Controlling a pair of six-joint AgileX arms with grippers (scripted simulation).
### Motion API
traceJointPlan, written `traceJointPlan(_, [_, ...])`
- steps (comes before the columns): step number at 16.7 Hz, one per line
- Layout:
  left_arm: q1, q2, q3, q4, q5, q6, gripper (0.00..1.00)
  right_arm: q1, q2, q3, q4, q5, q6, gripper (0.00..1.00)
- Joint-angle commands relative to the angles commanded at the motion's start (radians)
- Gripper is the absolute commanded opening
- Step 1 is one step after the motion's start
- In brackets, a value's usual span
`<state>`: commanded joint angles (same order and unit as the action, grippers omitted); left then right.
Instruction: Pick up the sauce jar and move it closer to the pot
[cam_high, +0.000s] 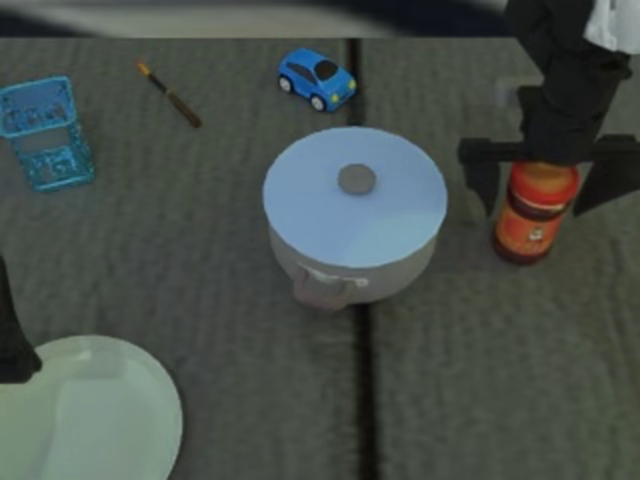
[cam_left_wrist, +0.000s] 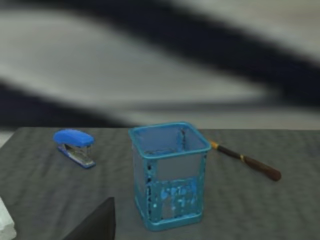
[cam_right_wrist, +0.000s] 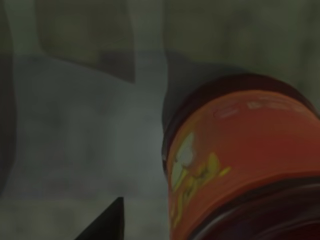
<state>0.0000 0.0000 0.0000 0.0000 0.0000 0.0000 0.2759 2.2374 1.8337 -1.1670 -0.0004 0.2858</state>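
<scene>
Top view: sauce jar (cam_high: 535, 212) under right hand (cam_high: 548, 175)

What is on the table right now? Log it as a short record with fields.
sauce jar: upright, at the table's right, apart from the pot
pot: centre, pale blue lid on
right hand: over the jar's top, fingers spread at either side of the lid
left hand: only a dark part of the arm shows at the left edge by the plate
toy car: behind the pot
blue basket: far left
stapler: beside the basket
brush: between basket and car
</scene>
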Motion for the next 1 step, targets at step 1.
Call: traceJointPlan(1, [0.000, 0.000, 0.000, 0.000, 0.000, 0.000, 1.00, 0.000, 0.000, 0.000, 0.000, 0.000, 0.000, 1.00])
